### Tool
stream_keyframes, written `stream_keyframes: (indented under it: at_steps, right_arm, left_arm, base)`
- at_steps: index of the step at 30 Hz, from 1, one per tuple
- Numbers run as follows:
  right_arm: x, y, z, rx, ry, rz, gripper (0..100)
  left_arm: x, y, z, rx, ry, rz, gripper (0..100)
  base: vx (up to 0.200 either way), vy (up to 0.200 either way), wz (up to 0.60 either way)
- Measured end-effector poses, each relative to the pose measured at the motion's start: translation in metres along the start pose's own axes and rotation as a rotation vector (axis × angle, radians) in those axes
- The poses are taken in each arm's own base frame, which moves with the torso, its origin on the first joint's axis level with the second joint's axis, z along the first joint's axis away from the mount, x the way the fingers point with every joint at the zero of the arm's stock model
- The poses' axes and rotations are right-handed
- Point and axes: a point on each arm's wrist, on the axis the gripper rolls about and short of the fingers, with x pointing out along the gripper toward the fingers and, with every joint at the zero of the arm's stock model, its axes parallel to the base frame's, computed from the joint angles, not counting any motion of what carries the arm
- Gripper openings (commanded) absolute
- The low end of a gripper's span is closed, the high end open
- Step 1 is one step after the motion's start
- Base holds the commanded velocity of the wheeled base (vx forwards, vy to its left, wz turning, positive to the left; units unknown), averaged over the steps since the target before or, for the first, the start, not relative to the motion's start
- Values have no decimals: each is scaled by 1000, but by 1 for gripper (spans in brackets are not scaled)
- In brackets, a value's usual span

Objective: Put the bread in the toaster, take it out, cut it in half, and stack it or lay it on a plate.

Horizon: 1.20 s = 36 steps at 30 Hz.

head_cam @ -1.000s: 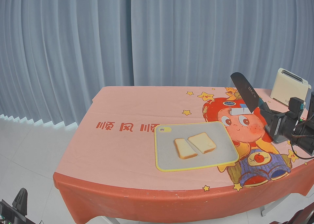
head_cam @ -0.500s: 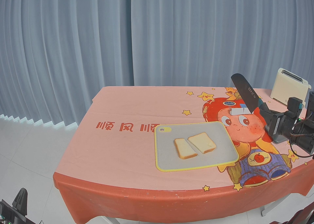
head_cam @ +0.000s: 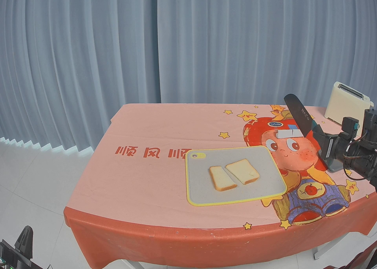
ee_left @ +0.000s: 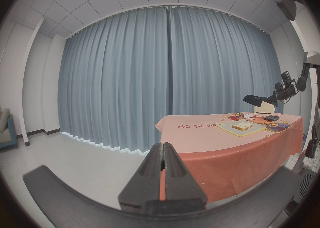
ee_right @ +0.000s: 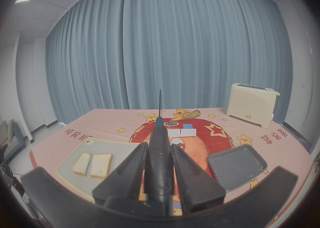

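Your right gripper [head_cam: 326,145] has drawn back to the right over the last second, carrying the knife [head_cam: 300,114] away from the cutting board [head_cam: 200,193]. Its fingers pinch the black handle, with the dark, broad blade tilted up and to the left. I judge the cut done and plating next. The 2 bread halves [head_cam: 242,171] lie flat, side by side on the board: pale, soft-looking rectangles with tan crusts. The board is a thin grey mat with a yellow rim. A shallow, speckled dark tray [ee_right: 237,167] waits to its right, and the boxy cream toaster [head_cam: 347,104] stands at the far right. Your left gripper [ee_left: 162,172] hangs low off the near left, fingers pressed together.
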Motion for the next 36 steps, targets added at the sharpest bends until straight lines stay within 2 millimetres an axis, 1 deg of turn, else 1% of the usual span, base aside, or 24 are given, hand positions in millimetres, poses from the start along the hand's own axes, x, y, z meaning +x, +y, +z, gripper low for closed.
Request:
stream_keyframes:
  at_steps: [7, 14, 36]
  right_arm:
    - [16, -9, 4, 15, -81, -28, 0]
    - [25, -14, -4, 20, -54, -47, 0]
    - [28, -19, -3, 28, -58, -64, 0]
  left_arm:
    - [0, 0, 0, 0, 0, 0, 0]
    - [0, 0, 0, 0, 0, 0, 0]
    - [0, 0, 0, 0, 0, 0, 0]
  base:
    - [0, 0, 0]
    - [0, 0, 0]
    - [0, 0, 0]
